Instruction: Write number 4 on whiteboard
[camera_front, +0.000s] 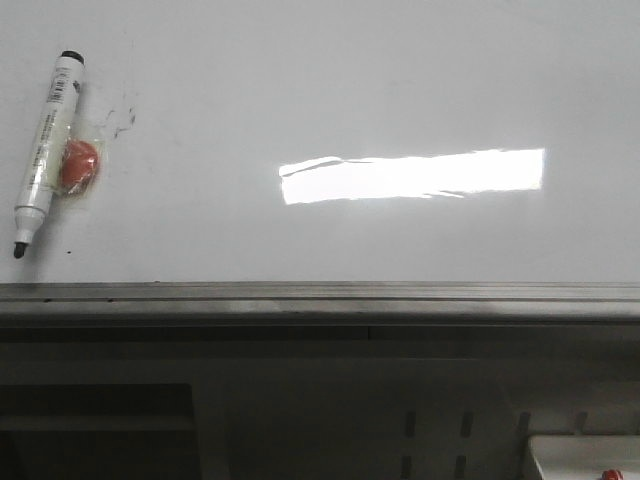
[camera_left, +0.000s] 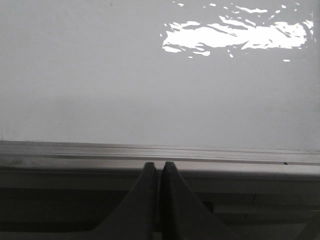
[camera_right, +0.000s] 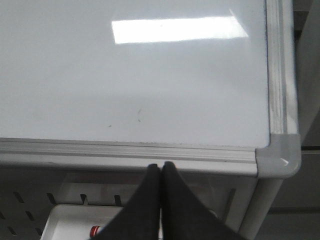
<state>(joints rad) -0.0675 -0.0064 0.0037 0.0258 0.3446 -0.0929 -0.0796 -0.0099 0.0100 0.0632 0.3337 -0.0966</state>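
Note:
The whiteboard (camera_front: 330, 90) fills the front view, glossy white with a bright rectangular reflection and a grey metal edge strip along its near side. No number 4 shows on it, only faint dark smudges at the left. A white marker (camera_front: 45, 150) with a black tip lies on the board at the far left, beside a red round thing in clear wrap (camera_front: 79, 165). My left gripper (camera_left: 160, 166) is shut and empty, just short of the board's near edge (camera_left: 160, 152). My right gripper (camera_right: 160, 165) is shut and empty, below the board's near edge (camera_right: 125, 150) close to its right corner. Neither gripper shows in the front view.
A grey plastic corner cap (camera_right: 279, 155) closes the board's near right corner. Below the edge, a white tray (camera_right: 70, 222) holds a red-capped thing (camera_right: 94, 230). A perforated dark grey panel (camera_front: 440, 430) lies under the board's front.

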